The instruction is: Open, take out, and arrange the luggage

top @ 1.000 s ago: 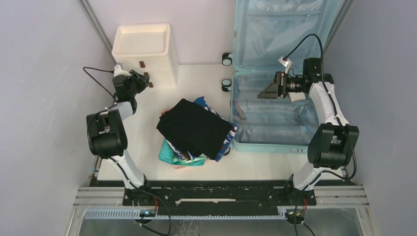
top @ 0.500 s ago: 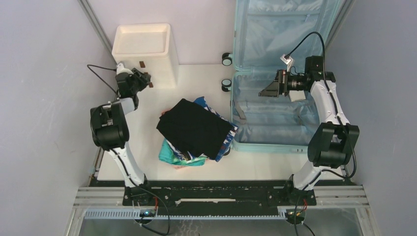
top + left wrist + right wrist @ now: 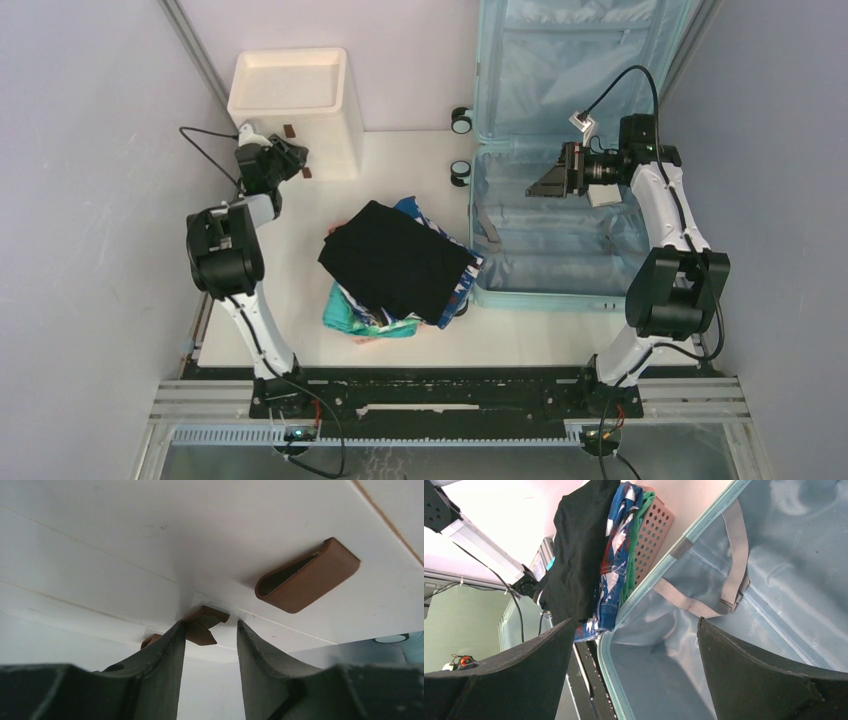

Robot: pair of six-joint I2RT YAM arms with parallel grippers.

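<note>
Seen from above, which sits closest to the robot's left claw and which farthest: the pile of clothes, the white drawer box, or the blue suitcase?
1. the white drawer box: far left, right at the left gripper.
2. the pile of clothes: middle of the table.
3. the luggage: right side, lying open.

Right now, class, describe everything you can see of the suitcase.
The suitcase is pale blue and hard-shelled, lying open on the right, one half flat, the other raised toward the back wall. Its light blue lining holds grey straps and a small white object. Two small wheels face left. The clothes pile touches its near-left corner.
</note>
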